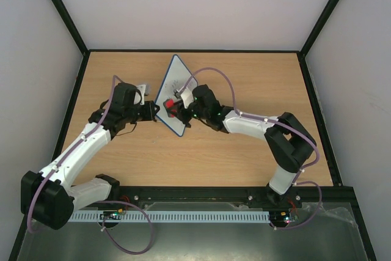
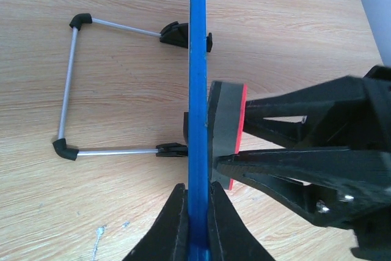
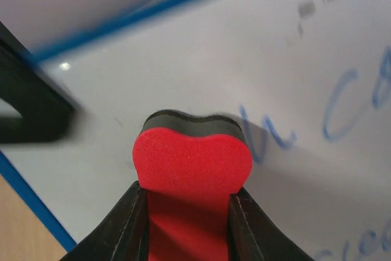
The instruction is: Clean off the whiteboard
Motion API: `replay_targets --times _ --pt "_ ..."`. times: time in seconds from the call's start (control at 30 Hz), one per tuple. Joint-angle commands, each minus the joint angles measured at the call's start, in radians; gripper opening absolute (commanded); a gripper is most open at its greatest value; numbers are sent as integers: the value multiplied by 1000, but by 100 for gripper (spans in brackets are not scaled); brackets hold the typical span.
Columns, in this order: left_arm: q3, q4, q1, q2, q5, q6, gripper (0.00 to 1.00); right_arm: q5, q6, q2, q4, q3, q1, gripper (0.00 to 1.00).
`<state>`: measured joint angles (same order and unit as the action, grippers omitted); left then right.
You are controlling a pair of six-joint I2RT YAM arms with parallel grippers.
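On the wooden table (image 1: 244,84), a wire stand (image 2: 64,84) props the whiteboard (image 1: 173,90) on edge near the middle, its blue rim pinched by the closed left gripper (image 2: 197,197), while the right gripper (image 3: 188,192), clamped on a red eraser (image 3: 192,157), holds its dark felt against the white face beside blue handwriting (image 3: 342,105).

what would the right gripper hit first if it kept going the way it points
The whiteboard face: the red eraser held by the right gripper looks pressed against it, near blue writing.
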<state>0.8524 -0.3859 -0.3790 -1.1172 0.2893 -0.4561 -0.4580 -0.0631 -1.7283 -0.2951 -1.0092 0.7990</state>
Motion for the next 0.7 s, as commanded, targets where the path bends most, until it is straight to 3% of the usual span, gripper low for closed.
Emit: replay_targets --times 0.0,0.37,0.67 --pt "-14 -30 -12 -37 80 1 2 -84 -69 21 4 -81 32 2" --pt "-13 -26 -11 -35 83 -1 2 -63 -77 -90 6 79 21 2" --pt "-19 -19 -11 -36 94 4 2 -81 -68 -38 95 -79 12 2"
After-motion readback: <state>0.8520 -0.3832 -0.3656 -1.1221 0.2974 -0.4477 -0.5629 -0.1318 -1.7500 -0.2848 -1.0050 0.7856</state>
